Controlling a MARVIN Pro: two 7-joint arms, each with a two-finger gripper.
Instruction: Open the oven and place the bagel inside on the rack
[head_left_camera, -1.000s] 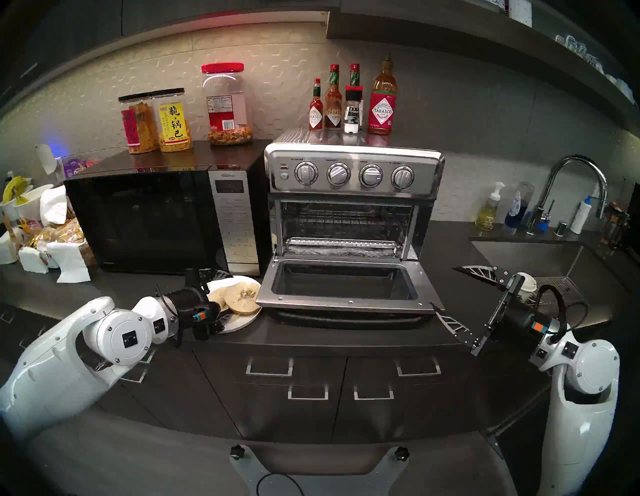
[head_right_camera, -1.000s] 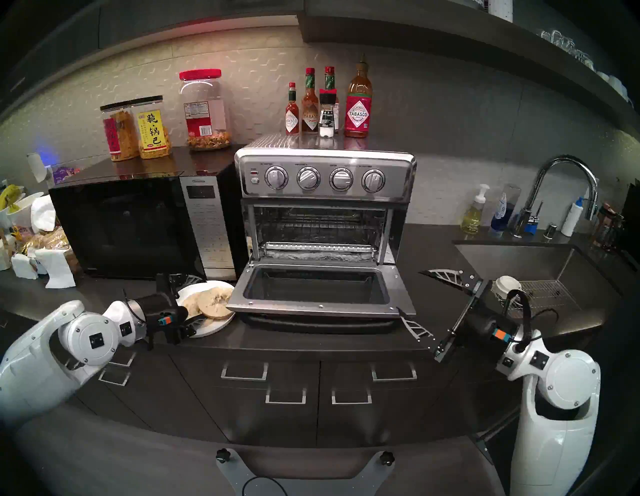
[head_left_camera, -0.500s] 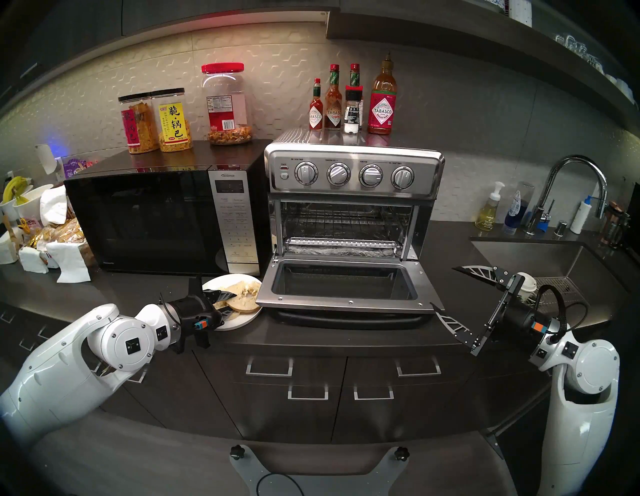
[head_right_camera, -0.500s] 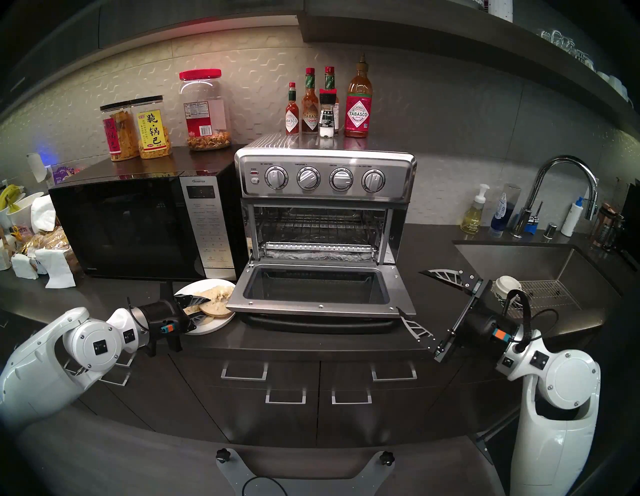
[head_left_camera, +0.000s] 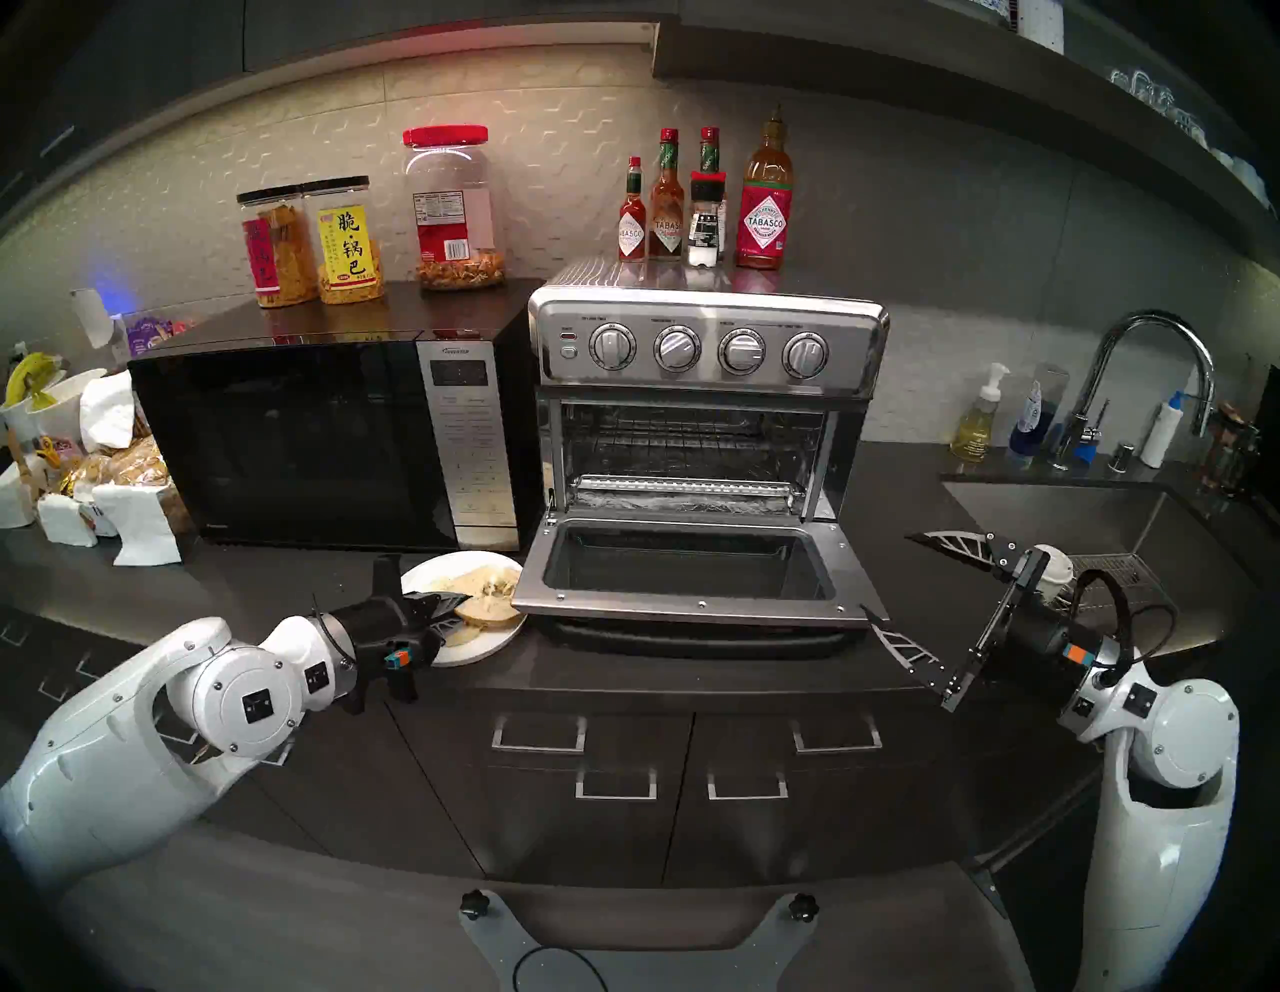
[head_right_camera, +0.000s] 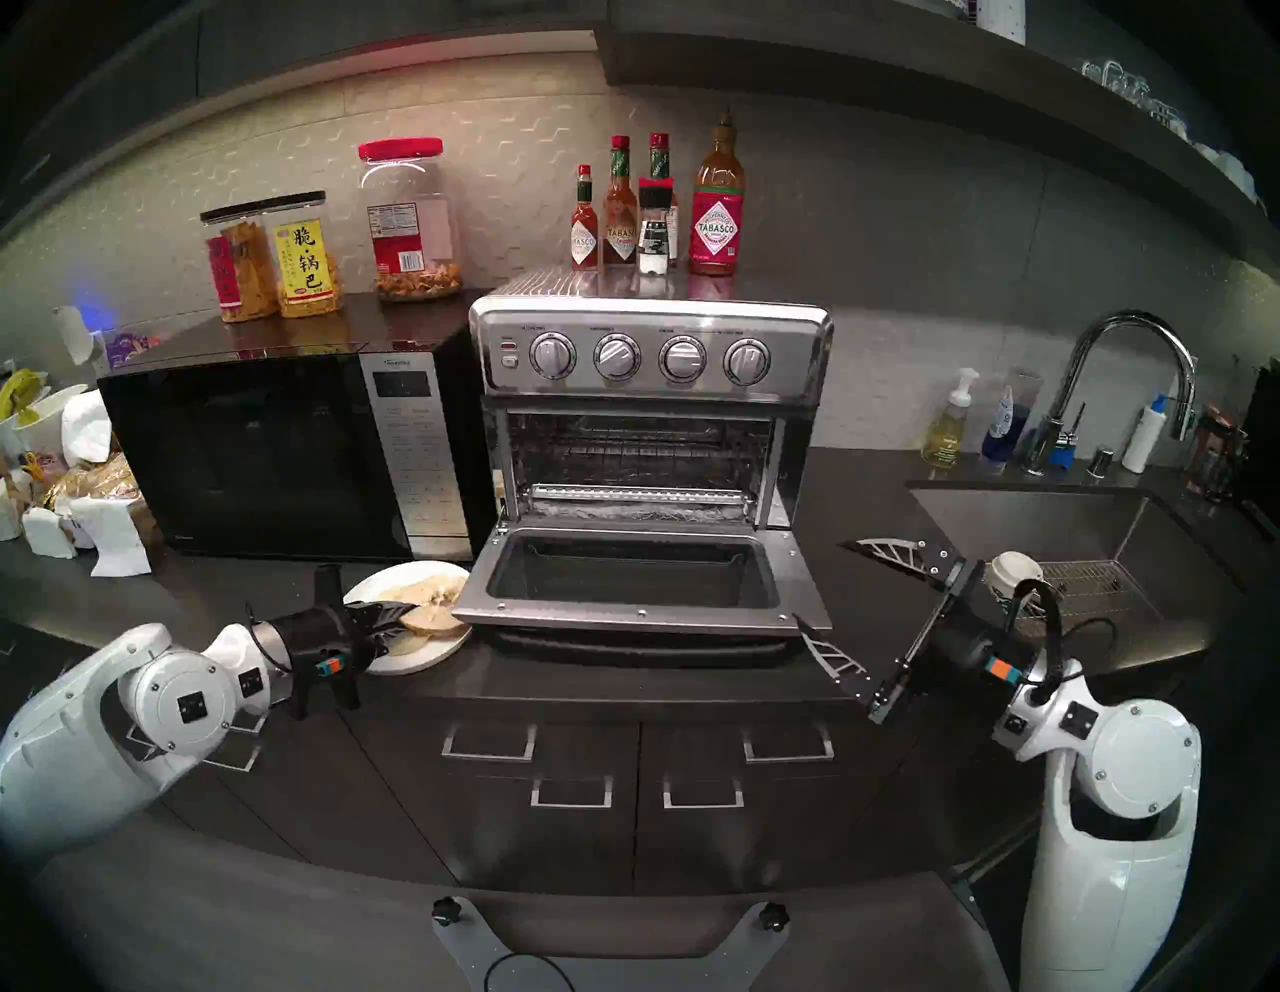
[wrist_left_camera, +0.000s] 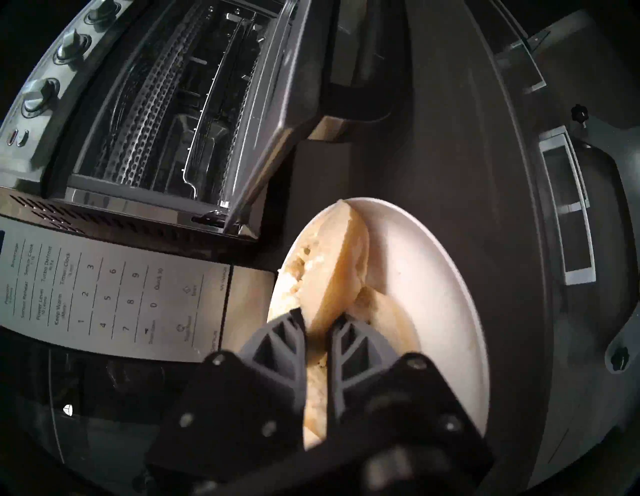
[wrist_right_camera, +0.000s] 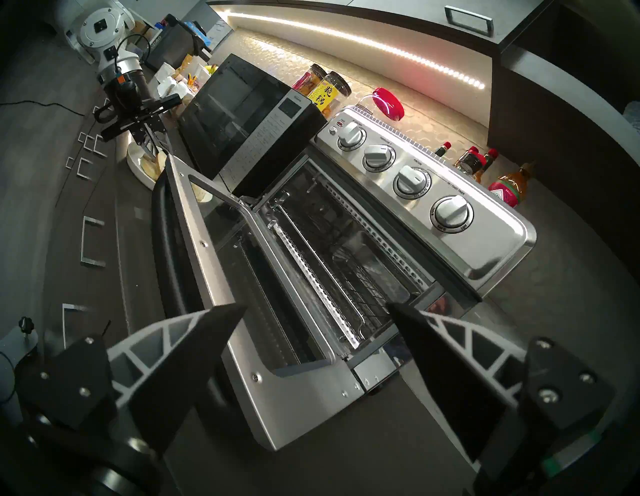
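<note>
Left end effector (wrist_left_camera: 317, 320) clamped on 1 bagel (wrist_left_camera: 332, 263) half over plate (wrist_left_camera: 433, 277), right end effector (wrist_right_camera: 317, 313) spread wide

You are looking across the toaster oven (wrist_right_camera: 408, 194), whose glass door (wrist_right_camera: 242, 277) is lying fully open and flat toward you. Inside, the wire rack (wrist_right_camera: 363, 277) is sitting bare in the cavity. Your right gripper (wrist_right_camera: 318, 332) is hanging in front of the door with its fingers (wrist_right_camera: 194, 332) spread wide, gripping nothing. Far left, the left gripper (wrist_right_camera: 150, 145) is reaching down onto the bagel (wrist_right_camera: 156, 166) on the white plate (wrist_right_camera: 136, 166), beside the black microwave (wrist_right_camera: 235, 114).
</note>
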